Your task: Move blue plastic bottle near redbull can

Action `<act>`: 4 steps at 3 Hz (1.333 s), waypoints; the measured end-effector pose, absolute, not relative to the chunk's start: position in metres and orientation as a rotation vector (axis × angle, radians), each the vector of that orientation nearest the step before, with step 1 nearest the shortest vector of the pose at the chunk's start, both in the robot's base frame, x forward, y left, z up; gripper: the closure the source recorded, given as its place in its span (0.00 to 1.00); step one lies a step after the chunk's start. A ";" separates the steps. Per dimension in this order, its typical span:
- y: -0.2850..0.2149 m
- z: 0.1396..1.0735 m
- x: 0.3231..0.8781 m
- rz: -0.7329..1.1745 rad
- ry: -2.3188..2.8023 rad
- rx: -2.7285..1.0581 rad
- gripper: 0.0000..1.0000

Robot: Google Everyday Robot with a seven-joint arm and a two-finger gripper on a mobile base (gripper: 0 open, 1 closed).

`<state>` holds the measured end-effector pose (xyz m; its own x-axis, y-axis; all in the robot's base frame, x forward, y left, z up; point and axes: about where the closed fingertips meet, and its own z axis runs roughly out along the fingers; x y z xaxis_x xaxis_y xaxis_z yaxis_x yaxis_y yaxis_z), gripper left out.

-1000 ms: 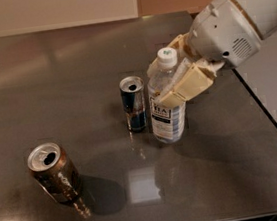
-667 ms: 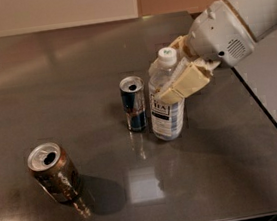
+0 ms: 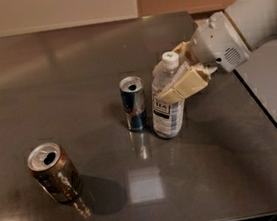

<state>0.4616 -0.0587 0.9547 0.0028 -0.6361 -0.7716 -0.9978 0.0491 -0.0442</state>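
The blue plastic bottle (image 3: 169,116), clear with a white cap and white label, stands upright on the dark table (image 3: 72,65). The redbull can (image 3: 134,104), slim, blue and silver, stands upright just left of it with a small gap between them. My gripper (image 3: 165,81) reaches in from the right and is opening around the bottle's shoulder. One tan finger (image 3: 188,83) lies across the front and the other sits behind the neck.
A wider brown-gold can (image 3: 55,173) stands upright at the front left. The table's right edge (image 3: 270,116) runs close behind my arm (image 3: 239,24). A pale wall lies beyond the far edge.
The bottle has shifted slightly; both cans stay where they were. My gripper and arm have shifted slightly down, still at the bottle's shoulder.
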 end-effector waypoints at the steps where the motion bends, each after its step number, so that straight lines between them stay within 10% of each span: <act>1: -0.062 0.949 0.466 0.713 1.678 -1.621 0.61; 4: -0.056 0.953 0.463 0.708 1.667 -1.633 0.00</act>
<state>0.4635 -0.0557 0.9525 0.0275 -0.6197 -0.7844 -0.9947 0.0607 -0.0828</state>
